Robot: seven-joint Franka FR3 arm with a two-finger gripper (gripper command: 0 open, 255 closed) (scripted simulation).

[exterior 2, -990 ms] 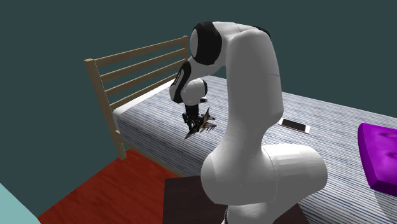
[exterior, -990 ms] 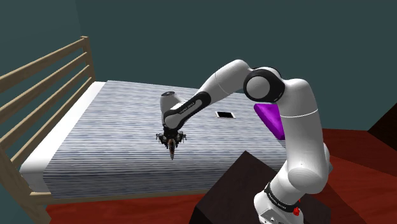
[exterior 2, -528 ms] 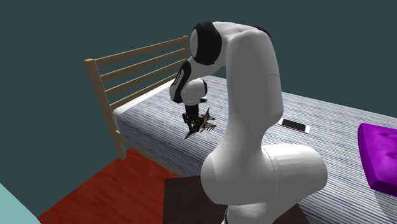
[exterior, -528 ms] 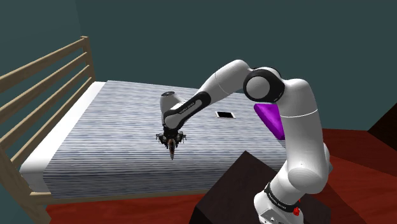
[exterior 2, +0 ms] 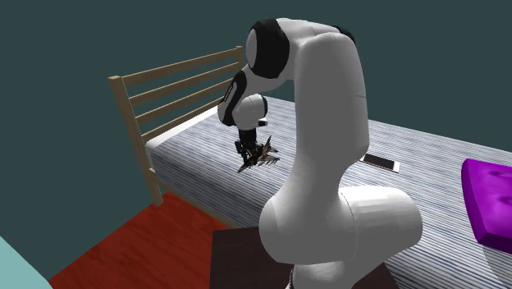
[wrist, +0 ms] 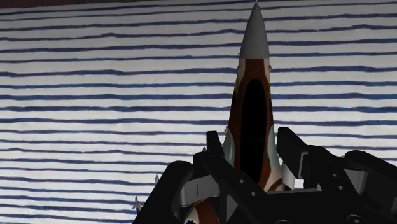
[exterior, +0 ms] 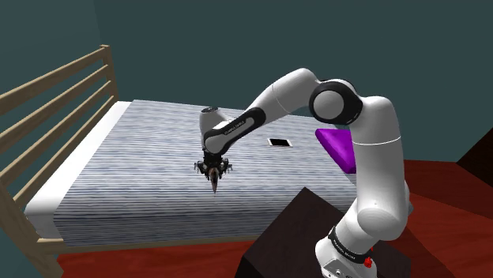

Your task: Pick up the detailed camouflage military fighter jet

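Note:
The fighter jet (wrist: 254,95) is a small brown, white and grey camouflaged model with a grey nose cone and a dark canopy. My black gripper (wrist: 251,168) is shut on its fuselage, one finger on each side. In the shoulder view the jet (exterior: 214,178) hangs from the gripper (exterior: 212,164) with its nose toward the camera, a little above the striped bed (exterior: 118,174). The second exterior view has the jet (exterior 2: 258,158) tilted under the gripper (exterior 2: 249,149), clear of the bedcover.
A small phone (exterior: 279,142) lies flat on the bed behind the arm. A purple cushion (exterior: 338,148) sits at the bed's far side. A wooden rail headboard (exterior: 55,91) runs along the shoulder view's left. My dark stand (exterior: 296,237) is on the red floor.
The arm has risen slightly, lifting the held jet a little higher above the bed. The grip is unchanged.

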